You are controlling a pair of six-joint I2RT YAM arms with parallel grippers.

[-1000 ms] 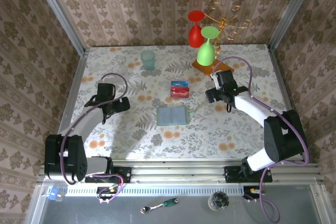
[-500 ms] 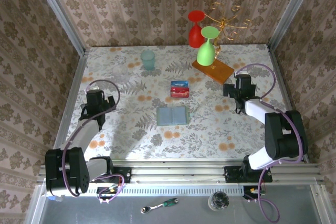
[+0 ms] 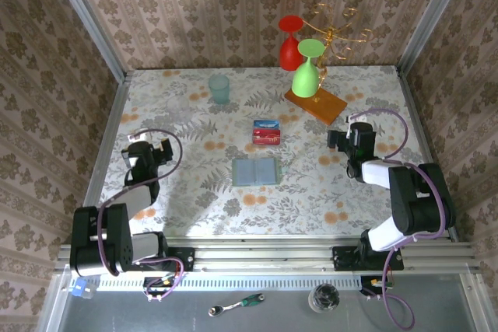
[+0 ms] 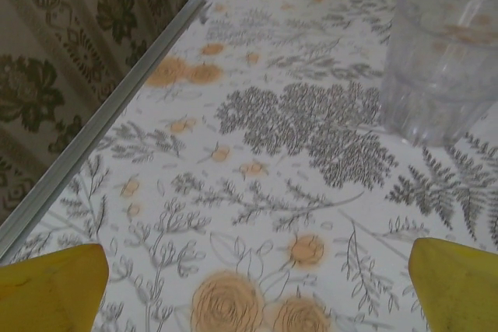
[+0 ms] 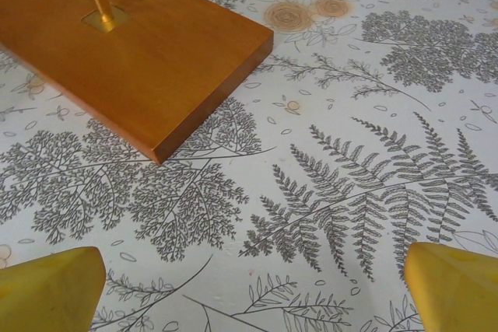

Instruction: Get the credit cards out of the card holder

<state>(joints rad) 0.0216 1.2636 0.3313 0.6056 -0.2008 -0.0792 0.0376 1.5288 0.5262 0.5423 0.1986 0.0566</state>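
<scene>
The card holder [image 3: 255, 171] lies opened flat in the middle of the table, showing two pale blue-grey panels. Just beyond it lie the credit cards, a blue one [image 3: 266, 124] and a red one [image 3: 266, 138], side by side on the cloth and apart from the holder. My left gripper [image 3: 152, 147] [image 4: 257, 285] is far to the left near the wall, open, its yellow fingertips [image 4: 50, 285] wide apart over bare cloth. Over at the right, my right gripper [image 3: 352, 134] [image 5: 253, 285] also stands open and holds nothing, near the corner of the wooden slab [image 5: 132, 44].
The wooden slab [image 3: 315, 104] carries a gold rack with a red glass [image 3: 289, 46] and a green glass [image 3: 306, 71] hung upside down. A teal cup [image 3: 219, 89] stands at the back. A clear glass [image 4: 440, 60] stands ahead of the left gripper. The metal wall rail [image 4: 101, 130] runs along the left.
Both arms have drawn away from the table's middle: the left gripper back and to the left wall, the right gripper to the right beside the slab. Cards and holder have not moved.
</scene>
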